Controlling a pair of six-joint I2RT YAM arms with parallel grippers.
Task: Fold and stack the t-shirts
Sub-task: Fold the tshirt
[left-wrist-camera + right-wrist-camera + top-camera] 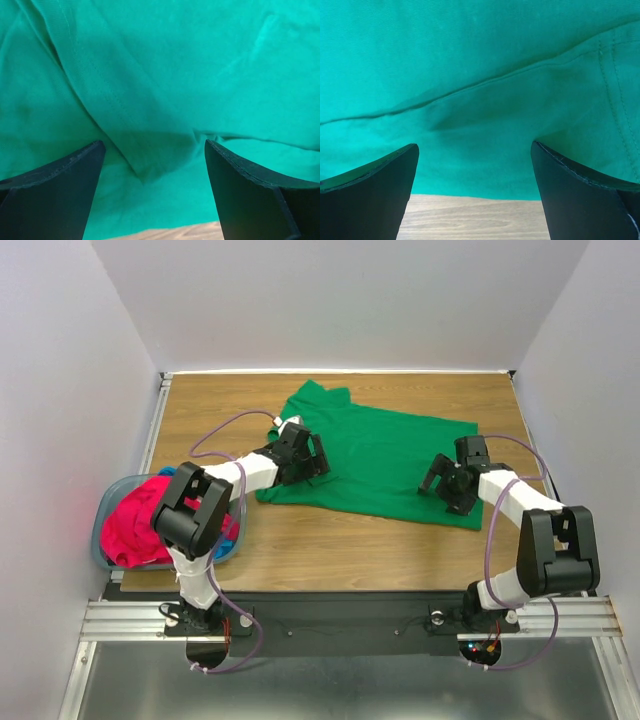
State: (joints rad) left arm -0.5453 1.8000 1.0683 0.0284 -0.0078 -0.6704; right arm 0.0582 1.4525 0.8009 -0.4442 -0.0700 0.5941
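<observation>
While both pincers stand spread and pinch nothing, you have the left gripper (306, 456) low over the near-left part of the green t-shirt (385, 455). A stitched hem fold lies between its fingers (55, 192). The right gripper (441, 483) sits over the shirt's near-right edge, with a seam running across ahead of its fingers (580, 195). Can't tell if either one touches the cloth. The shirt lies mostly flat on the wooden table (330, 545), centre to far, with bare wood just near of both pincers. Well left, at the table's near-left edge, the basket (104, 532) holds the bunched pink-red t-shirt (140, 520). A bit of blue cloth (166, 472) shows at its far rim.
</observation>
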